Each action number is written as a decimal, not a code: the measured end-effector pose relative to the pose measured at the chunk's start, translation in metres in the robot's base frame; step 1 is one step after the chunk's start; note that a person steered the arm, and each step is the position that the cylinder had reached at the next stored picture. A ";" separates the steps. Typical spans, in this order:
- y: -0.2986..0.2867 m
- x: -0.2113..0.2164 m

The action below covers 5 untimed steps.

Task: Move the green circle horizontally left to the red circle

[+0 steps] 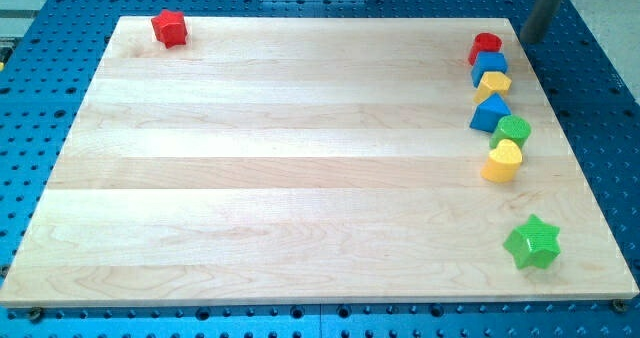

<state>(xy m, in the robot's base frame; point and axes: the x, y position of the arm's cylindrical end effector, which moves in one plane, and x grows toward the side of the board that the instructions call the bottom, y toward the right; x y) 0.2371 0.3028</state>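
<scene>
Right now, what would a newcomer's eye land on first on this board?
A tight column of six small blocks down the view's right edge: red circle at its top, green circle fifth down, just above a yellow heart. A green star sits alone lower right, a red star alone upper left. My tip stands right of the red circle.

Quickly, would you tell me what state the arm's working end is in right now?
My tip: a bare rod with nothing to open or close, holding nothing, at the view's top right just right of the red circle, well above the green circle.
</scene>
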 end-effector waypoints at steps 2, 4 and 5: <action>-0.014 0.013; 0.043 0.138; 0.039 0.225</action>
<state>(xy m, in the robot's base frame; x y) 0.4621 0.3418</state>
